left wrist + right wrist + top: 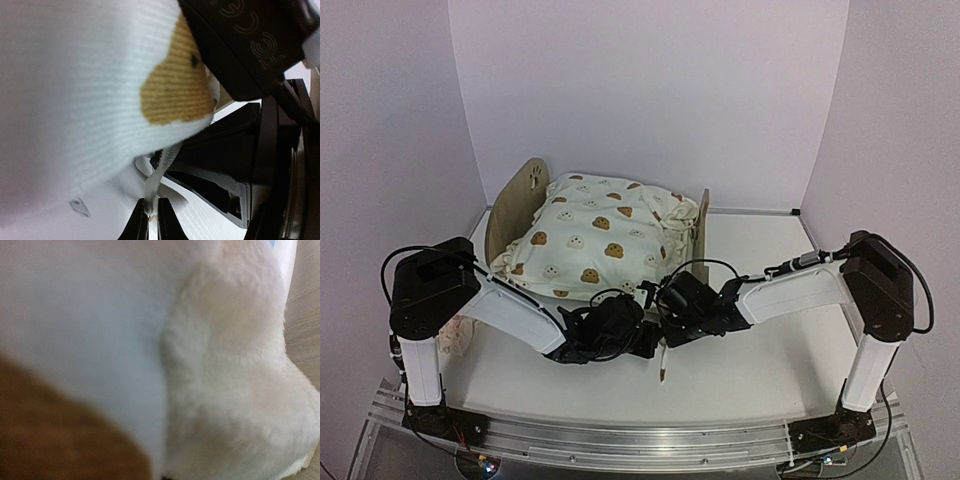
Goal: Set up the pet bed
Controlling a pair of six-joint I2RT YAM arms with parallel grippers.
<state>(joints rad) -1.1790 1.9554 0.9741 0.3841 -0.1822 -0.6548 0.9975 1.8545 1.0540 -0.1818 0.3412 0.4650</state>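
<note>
Pet bed (505,228) stands at the far left-centre of the white table (760,375). Its light plywood headboard (525,185) is rounded, with a paw cut-out, and sits at the left, while the low footboard (702,228) is at the right. The rest of the frame is buried under a rumpled cream quilt (595,235) printed with tan and white bears. Up close the quilt is a fine ribbed knit, backed with fluffy plush in the right wrist view. There a sliver of blue-and-white striped mattress (284,252) and some wood grain show at the right edge; the rest is blur. Both arms meet at the quilt's near edge. The left gripper (150,221) has its dark fingers (136,226) pinched nearly together on a thin white tie (159,170) hanging from the quilt. The right gripper (668,298) presses into the fabric with its jaws closed. A pinkish pillow (453,338) peeks out behind the left arm, mostly covered.
</note>
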